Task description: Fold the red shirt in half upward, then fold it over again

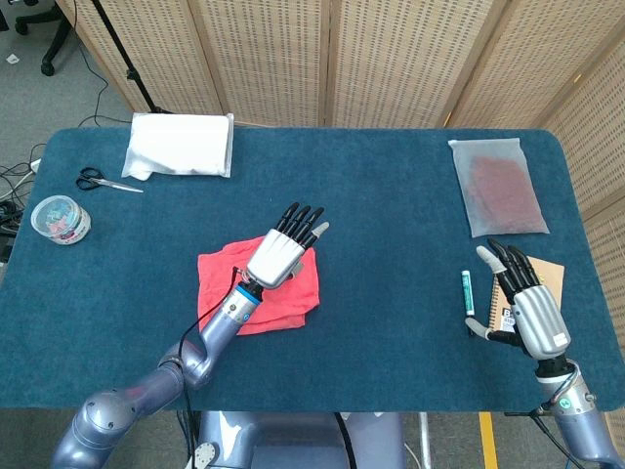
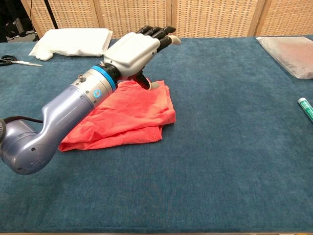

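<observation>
The red shirt (image 1: 225, 279) (image 2: 132, 115) lies folded into a rumpled rectangle on the blue table (image 1: 391, 225), left of centre. My left hand (image 1: 283, 252) (image 2: 137, 49) hovers open above the shirt's right part, fingers stretched out flat toward the far right and holding nothing. The forearm crosses over the shirt and hides its middle. At the table's right front edge my right hand (image 1: 522, 303) stands open, palm side down, far from the shirt; the chest view does not show it.
A folded white cloth (image 1: 181, 145) (image 2: 73, 41), scissors (image 1: 103, 182) and a small round tub (image 1: 61, 218) sit at the back left. A clear bag with red fabric (image 1: 498, 186) lies back right. A green-capped marker (image 1: 467, 291) (image 2: 305, 107) and a notebook (image 1: 537, 278) lie by the right hand.
</observation>
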`<move>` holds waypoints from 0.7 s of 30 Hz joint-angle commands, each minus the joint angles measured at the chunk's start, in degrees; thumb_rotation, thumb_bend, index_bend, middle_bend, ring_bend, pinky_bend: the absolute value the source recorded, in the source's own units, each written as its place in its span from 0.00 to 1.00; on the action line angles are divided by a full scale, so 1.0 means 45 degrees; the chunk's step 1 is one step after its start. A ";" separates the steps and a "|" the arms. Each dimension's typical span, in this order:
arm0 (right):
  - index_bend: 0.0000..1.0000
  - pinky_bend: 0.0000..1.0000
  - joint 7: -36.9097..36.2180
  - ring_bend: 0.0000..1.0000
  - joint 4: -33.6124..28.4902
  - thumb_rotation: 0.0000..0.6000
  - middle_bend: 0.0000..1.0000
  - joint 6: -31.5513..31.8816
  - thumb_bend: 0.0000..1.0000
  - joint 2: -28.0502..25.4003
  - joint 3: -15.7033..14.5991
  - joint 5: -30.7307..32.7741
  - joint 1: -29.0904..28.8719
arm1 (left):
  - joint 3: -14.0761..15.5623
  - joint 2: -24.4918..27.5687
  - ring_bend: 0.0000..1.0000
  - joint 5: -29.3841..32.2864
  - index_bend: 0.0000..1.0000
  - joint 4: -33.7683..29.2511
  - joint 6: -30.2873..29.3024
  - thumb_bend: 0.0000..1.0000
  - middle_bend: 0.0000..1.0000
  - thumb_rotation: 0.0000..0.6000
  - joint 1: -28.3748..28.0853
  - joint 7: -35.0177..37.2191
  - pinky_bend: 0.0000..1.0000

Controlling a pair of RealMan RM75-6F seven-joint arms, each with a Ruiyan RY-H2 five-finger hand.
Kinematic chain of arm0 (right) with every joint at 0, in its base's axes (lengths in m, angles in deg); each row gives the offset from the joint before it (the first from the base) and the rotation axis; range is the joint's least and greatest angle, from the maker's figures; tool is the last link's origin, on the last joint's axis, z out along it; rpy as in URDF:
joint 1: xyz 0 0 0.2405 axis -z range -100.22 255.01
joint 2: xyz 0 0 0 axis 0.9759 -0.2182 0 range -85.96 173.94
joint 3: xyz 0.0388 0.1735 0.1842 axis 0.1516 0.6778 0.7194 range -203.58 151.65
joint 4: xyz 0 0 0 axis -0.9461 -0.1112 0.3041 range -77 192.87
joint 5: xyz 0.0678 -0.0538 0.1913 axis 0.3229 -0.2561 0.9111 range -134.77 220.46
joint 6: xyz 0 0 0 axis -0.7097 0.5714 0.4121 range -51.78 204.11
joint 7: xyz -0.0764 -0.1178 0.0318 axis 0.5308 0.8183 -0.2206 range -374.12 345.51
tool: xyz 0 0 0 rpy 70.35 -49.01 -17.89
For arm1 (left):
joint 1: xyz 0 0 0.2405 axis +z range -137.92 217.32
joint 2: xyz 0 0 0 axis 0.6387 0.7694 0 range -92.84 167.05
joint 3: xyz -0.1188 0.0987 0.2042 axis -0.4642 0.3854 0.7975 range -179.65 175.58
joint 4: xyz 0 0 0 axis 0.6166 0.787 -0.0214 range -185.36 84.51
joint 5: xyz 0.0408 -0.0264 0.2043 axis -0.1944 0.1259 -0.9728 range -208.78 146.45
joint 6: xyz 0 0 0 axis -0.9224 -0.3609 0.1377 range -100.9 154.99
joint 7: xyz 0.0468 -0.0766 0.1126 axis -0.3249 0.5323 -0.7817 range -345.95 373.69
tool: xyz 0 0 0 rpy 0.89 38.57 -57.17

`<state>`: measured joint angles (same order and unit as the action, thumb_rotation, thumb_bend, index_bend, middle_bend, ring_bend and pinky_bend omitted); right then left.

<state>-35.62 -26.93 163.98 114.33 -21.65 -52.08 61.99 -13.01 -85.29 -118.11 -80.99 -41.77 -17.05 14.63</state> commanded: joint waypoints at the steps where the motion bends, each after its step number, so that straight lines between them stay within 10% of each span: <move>1: 0.00 0.00 0.0081 0.00 -0.0026 1.00 0.00 0.0008 0.00 0.0020 -0.0029 -0.0052 0.0004 | -0.0146 0.1177 0.00 0.0064 0.00 -0.1321 -0.0494 0.15 0.00 1.00 0.0344 0.0086 0.00; 21: 0.00 0.00 0.1226 0.00 -0.0577 1.00 0.00 0.0215 0.00 -0.0042 -0.0020 -0.0197 0.0135 | 0.1395 1.0826 0.00 0.2571 0.00 -1.3254 -0.3061 0.00 0.00 1.00 0.6712 -0.2080 0.00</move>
<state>-30.27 -29.37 164.90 114.20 -21.72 -52.84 62.57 -9.41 -43.26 -110.67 -132.82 -52.26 6.45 9.25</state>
